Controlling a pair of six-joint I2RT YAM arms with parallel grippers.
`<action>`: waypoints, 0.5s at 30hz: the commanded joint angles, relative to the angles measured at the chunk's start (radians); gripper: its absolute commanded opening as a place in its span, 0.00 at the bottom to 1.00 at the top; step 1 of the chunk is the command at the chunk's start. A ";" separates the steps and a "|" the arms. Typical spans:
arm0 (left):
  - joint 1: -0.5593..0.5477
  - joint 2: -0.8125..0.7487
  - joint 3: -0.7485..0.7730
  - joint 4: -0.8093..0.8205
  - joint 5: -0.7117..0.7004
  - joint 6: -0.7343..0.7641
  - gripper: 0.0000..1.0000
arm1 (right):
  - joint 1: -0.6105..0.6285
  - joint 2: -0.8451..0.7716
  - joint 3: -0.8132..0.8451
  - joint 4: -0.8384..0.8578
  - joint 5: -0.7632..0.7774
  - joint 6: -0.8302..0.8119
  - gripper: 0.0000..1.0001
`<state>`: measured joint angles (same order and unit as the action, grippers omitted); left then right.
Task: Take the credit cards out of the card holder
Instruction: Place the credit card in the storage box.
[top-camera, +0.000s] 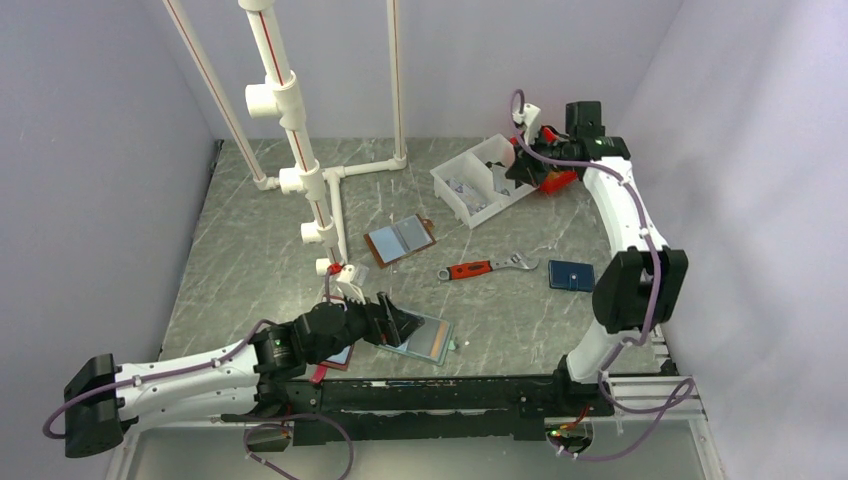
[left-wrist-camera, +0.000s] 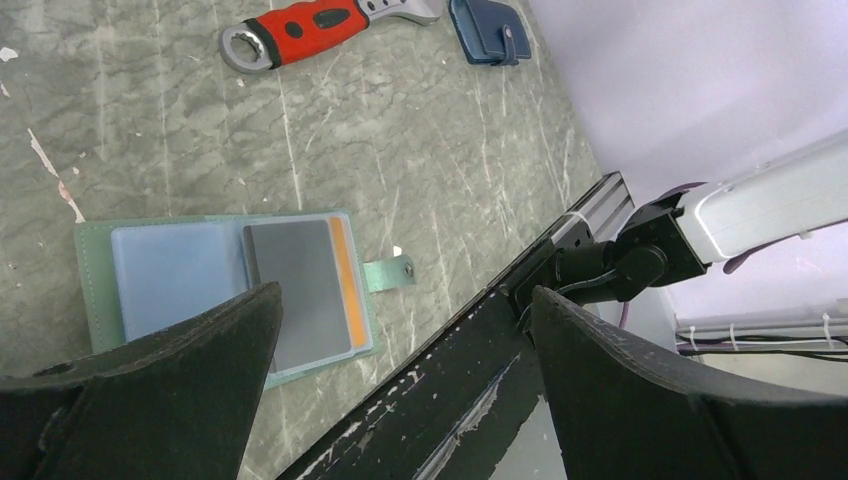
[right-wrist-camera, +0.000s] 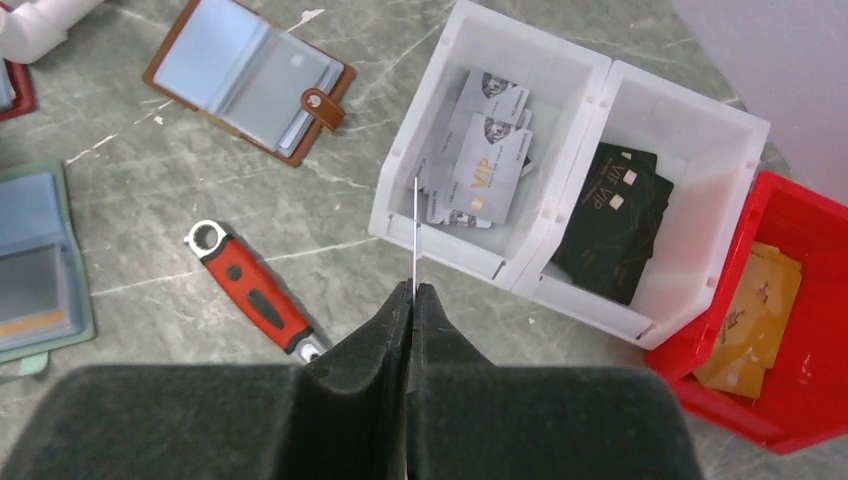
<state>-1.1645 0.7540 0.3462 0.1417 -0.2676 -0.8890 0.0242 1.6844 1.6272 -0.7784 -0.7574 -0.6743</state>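
The card holder (top-camera: 428, 340), mint-green edged with blue-grey panels, lies open near the table's front edge. In the left wrist view (left-wrist-camera: 150, 275) one pocket holds a grey card with an orange stripe (left-wrist-camera: 305, 290). My left gripper (top-camera: 395, 325) is open and empty, its jaws wide apart well above the holder's left part. My right gripper (top-camera: 522, 165) is at the back right, shut on a thin credit card (right-wrist-camera: 415, 230) seen edge-on, held above the front wall of the white bin (right-wrist-camera: 460, 255). The holder also shows at the left edge of the right wrist view (right-wrist-camera: 40, 260).
The white two-part bin (top-camera: 470, 212) holds silver cards (right-wrist-camera: 485, 150) and black cards (right-wrist-camera: 615, 220); a red bin (right-wrist-camera: 800, 240) holds tan cards. A brown-edged folder (top-camera: 400, 240), a red-handled wrench (top-camera: 485, 267), a blue wallet (top-camera: 571, 275), a maroon-edged folder (top-camera: 335, 358) and a PVC pipe frame (top-camera: 300, 150) are around.
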 joint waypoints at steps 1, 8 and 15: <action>0.000 -0.027 -0.014 -0.005 -0.005 -0.016 0.99 | 0.032 0.093 0.147 -0.082 0.043 -0.040 0.00; 0.000 -0.048 -0.020 -0.016 -0.021 0.014 0.99 | 0.081 0.238 0.308 -0.154 0.066 -0.055 0.00; 0.000 -0.059 -0.024 -0.012 -0.030 0.078 1.00 | 0.108 0.350 0.372 -0.136 0.093 -0.025 0.00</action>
<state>-1.1645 0.7082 0.3294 0.1143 -0.2729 -0.8654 0.1230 1.9999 1.9385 -0.9134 -0.6876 -0.7136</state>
